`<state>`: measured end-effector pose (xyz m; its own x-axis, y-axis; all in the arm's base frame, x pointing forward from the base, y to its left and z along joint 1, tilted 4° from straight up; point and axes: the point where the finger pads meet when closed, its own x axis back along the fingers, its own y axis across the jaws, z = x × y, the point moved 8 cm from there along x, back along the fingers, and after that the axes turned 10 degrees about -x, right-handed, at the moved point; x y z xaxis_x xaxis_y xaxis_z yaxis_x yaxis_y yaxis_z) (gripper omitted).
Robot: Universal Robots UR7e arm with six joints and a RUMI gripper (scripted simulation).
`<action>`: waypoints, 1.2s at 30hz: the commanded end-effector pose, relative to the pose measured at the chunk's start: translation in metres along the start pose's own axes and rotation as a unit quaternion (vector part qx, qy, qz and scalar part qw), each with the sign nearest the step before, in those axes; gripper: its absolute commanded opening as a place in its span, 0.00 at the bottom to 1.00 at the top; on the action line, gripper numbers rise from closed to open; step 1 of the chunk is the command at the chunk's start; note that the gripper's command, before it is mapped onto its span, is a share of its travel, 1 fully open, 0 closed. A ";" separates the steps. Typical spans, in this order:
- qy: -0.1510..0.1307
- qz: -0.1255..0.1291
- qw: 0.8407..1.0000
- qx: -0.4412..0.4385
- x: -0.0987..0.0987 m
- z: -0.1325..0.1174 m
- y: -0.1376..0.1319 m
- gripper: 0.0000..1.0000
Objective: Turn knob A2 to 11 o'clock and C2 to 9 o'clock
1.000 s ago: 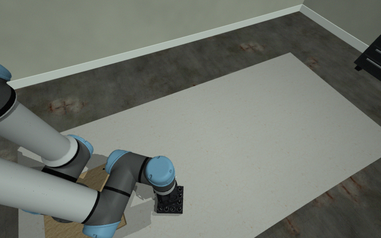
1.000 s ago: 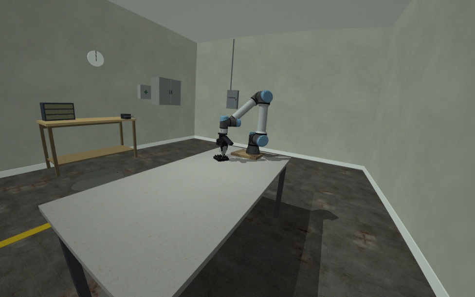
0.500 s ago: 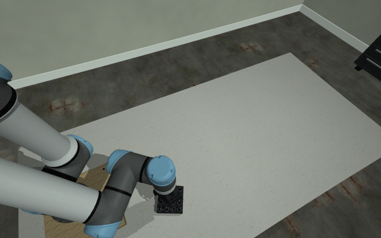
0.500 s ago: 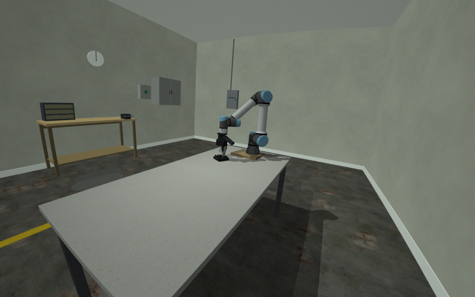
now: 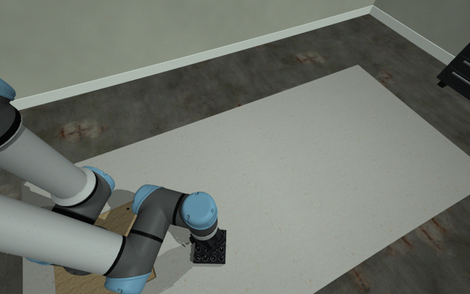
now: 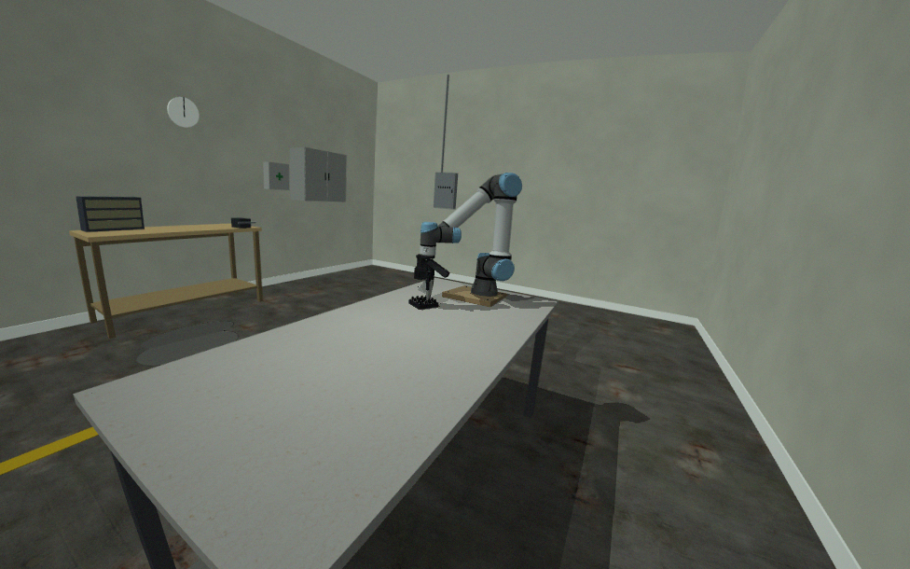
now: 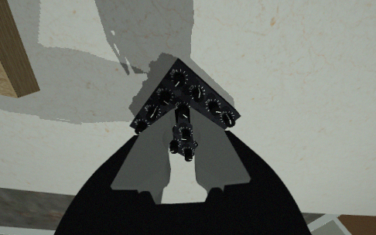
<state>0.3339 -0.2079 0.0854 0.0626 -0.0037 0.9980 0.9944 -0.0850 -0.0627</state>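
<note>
The black knob box (image 5: 219, 250) (image 6: 424, 304) (image 7: 186, 83) lies flat on the white table (image 5: 311, 155) (image 6: 301, 402), close to the arm's base. It carries rows of small black knobs with white pointer lines. My gripper (image 5: 207, 245) (image 6: 422, 295) (image 7: 182, 109) points straight down onto the box. Its two grey fingers are shut on one knob (image 7: 185, 134) in the inner part of the box. In the wrist view the box sits turned corner-up. I cannot tell which row and number this knob is, and the fingers hide its marks.
The arm's wooden base plate (image 5: 117, 214) (image 6: 473, 296) (image 7: 11, 69) lies just left of the box. The arm's elbow and wrist joints hang over that side. A black cabinet (image 5: 457, 73) stands on the floor at the far right. A wooden bench (image 6: 160, 232) stands by the wall.
</note>
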 end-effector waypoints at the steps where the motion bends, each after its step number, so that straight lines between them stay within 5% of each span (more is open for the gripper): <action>1: 0.000 -0.001 1.000 0.017 0.000 0.000 0.000 0.04; 36: 0.000 -0.001 0.999 0.044 0.000 0.000 0.000 0.04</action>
<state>0.3335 -0.2080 0.0855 0.0621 -0.0040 0.9981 0.9981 0.0025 -0.0621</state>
